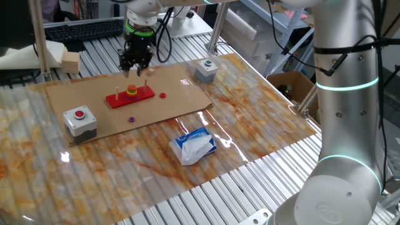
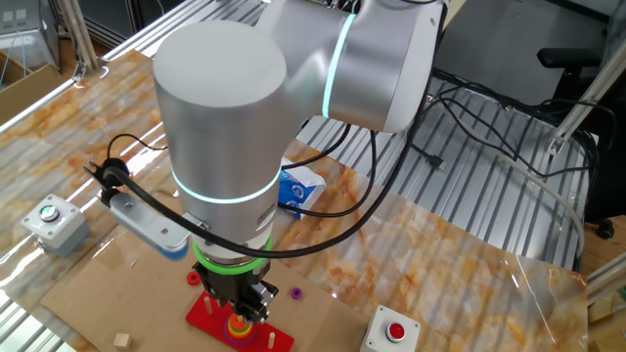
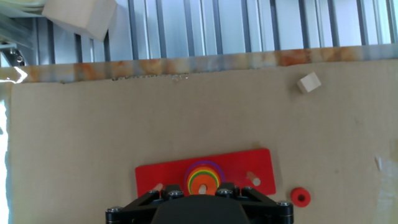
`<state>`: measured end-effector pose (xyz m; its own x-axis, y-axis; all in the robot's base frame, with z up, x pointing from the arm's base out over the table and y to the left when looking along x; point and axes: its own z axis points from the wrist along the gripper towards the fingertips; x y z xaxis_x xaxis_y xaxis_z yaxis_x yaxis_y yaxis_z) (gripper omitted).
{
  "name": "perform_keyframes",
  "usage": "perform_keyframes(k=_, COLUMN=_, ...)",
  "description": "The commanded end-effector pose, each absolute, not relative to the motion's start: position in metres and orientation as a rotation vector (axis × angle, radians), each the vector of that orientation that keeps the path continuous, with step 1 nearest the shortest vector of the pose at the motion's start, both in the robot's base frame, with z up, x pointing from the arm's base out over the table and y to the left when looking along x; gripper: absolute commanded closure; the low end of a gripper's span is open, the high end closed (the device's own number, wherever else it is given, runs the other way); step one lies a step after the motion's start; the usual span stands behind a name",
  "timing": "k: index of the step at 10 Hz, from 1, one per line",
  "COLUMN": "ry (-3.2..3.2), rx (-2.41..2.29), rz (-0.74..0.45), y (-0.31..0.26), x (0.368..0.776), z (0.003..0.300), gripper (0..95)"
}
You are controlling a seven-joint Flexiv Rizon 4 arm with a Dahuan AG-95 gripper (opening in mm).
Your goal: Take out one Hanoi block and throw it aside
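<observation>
The Hanoi block (image 3: 203, 181), a small orange ring, tops a rainbow stack of discs on the middle peg of the red base (image 3: 239, 167). The stack also shows in one fixed view (image 1: 132, 90), and the other fixed view shows it (image 2: 238, 328) under the hand. My gripper (image 1: 135, 64) hangs just above the stack, its fingers spread and holding nothing. In the hand view only the gripper's black body (image 3: 199, 202) shows at the bottom edge, right below the ring. In the other fixed view the gripper (image 2: 249, 305) covers part of the base.
A loose dark red disc (image 3: 300, 196) lies right of the base, and a purple disc (image 1: 131, 119) lies in front of it. Two grey button boxes (image 1: 80, 120) (image 1: 205, 70), a tissue pack (image 1: 195, 145), a small wooden cube (image 3: 308, 82) and a larger wooden block (image 1: 70, 61) stand around the cardboard sheet (image 1: 187, 103).
</observation>
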<state>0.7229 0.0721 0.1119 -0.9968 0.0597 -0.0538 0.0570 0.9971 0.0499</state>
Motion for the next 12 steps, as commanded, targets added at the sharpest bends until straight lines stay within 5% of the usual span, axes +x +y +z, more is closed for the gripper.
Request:
perform_keyframes(k=1, ry=3.078, rx=0.073, rz=0.077, y=0.068, x=0.722, z=0.107, gripper=57.0)
perform_keyframes(k=12, ry=3.039, rx=0.061, rz=0.082, y=0.069, x=0.717, z=0.081, gripper=57.0)
